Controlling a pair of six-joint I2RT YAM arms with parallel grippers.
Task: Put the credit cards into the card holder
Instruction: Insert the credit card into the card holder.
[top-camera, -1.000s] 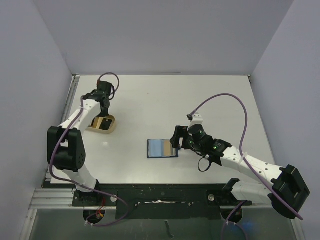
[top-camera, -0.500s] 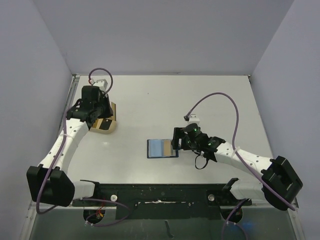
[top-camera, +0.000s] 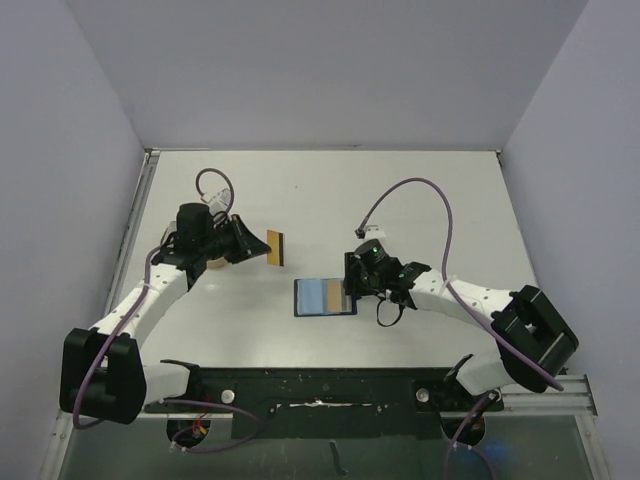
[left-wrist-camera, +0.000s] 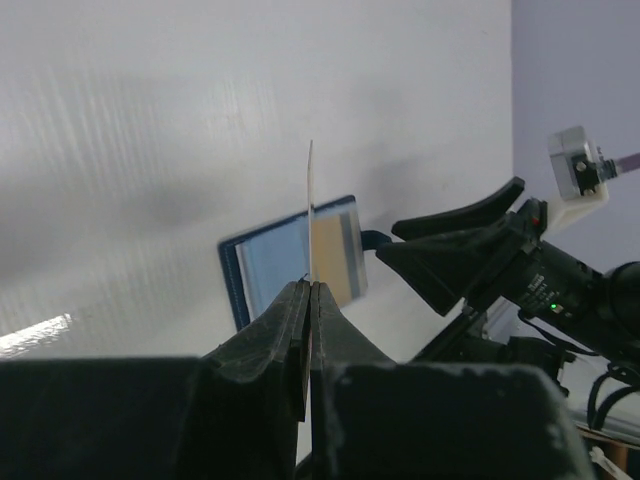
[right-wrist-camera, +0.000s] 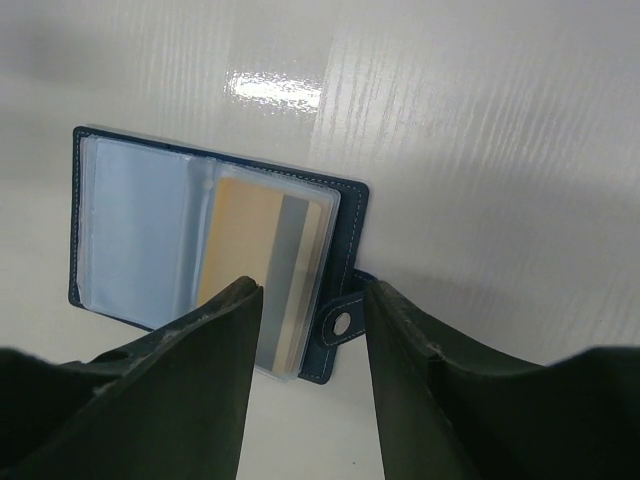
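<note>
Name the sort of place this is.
Probably a robotics lab test cell: a white table boxed in by plain walls, a left arm and right arm bolted at its near edge, and a card holder and credit card as props.

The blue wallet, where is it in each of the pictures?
Top external: the card holder lies open, just below the picture's centre.
Left wrist: card holder in the middle, partly behind the held card.
Right wrist: card holder runs from upper left to centre.
Shared landmark: the gold striped card tucked inside it.
</note>
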